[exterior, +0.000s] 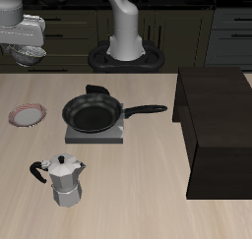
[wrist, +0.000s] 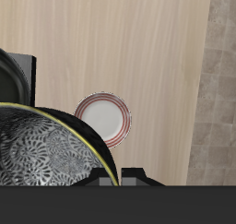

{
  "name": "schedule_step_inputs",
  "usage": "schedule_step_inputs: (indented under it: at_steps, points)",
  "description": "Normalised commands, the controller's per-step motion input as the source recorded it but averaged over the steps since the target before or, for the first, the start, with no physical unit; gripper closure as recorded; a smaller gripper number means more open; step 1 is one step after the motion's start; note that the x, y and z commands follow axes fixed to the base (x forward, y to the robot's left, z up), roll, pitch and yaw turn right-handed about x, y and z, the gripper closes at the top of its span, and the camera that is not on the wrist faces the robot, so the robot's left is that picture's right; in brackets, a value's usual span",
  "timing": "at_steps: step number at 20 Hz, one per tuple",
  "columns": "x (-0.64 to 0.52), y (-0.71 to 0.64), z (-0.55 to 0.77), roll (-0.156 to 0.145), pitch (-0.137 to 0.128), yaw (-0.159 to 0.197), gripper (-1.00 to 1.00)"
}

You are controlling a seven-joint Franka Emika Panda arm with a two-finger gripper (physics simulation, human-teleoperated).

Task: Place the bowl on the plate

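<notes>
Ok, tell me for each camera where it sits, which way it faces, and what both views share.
Exterior view: sits in front of and above the table, facing the robot's base; the arm shows, with the gripper raised at the table's back edge, holding the bowl.
Wrist view: rides on the gripper, looking down at the table; the bowl fills the foreground, the gripper's dark body shows at the edge.
Shared: bowl, plate, frying pan, the table's wood.
</notes>
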Motion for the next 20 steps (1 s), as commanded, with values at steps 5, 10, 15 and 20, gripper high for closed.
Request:
schedule_step_inputs:
  at_steps: [5, 10, 15, 20]
  points:
    - [-0.03, 0.01, -0.33, 0.002, 0.043, -0.029, 1.0]
    - [0.02, 0.03, -0.34, 0.004, 0.033, -0.005, 1.0]
    - [0.03, -0.15, -0.19, -0.038, 0.003, -0.039, 1.0]
    - [0.03, -0.05, -0.18, -0.011, 0.02, -0.015, 1.0]
